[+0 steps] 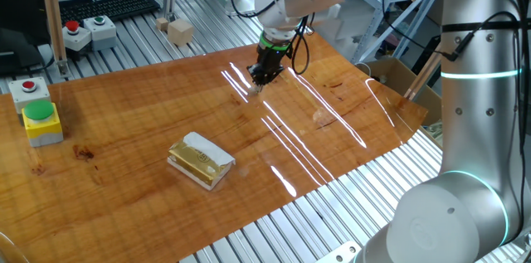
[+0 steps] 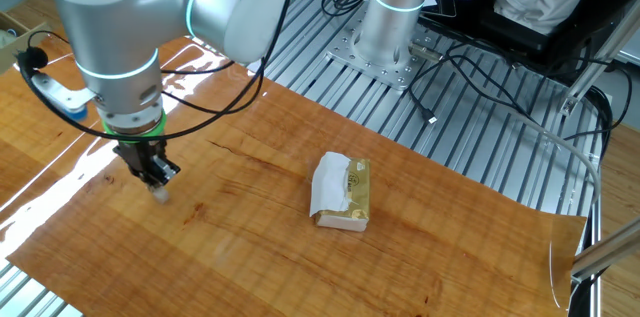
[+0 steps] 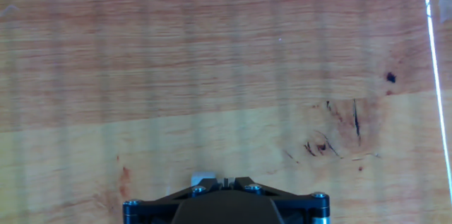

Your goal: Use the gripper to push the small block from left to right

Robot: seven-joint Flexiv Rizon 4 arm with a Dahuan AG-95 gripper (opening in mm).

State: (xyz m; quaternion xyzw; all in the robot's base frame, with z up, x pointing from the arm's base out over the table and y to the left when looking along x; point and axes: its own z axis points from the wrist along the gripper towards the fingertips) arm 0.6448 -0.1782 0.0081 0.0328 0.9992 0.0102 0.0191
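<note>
My black gripper (image 1: 256, 83) with the green ring stands upright, its tips down at the wooden table (image 1: 149, 114), toward the far side. In the hand view the gripper (image 3: 224, 180) has its jaws closed together with nothing between them. The small block (image 3: 203, 179), a tiny pale cube, sits right beside the left fingertip, touching or nearly touching it. In the other fixed view the small block (image 2: 158, 195) shows as a pale speck just under the gripper (image 2: 154, 183).
A yellow-and-white wrapped slab (image 1: 201, 161) lies near the table's middle, also in the other fixed view (image 2: 343, 192). A yellow button box (image 1: 41, 120) and a white one (image 1: 28, 90) stand at the left. Bigger wooden cubes (image 1: 178, 31) sit behind the table.
</note>
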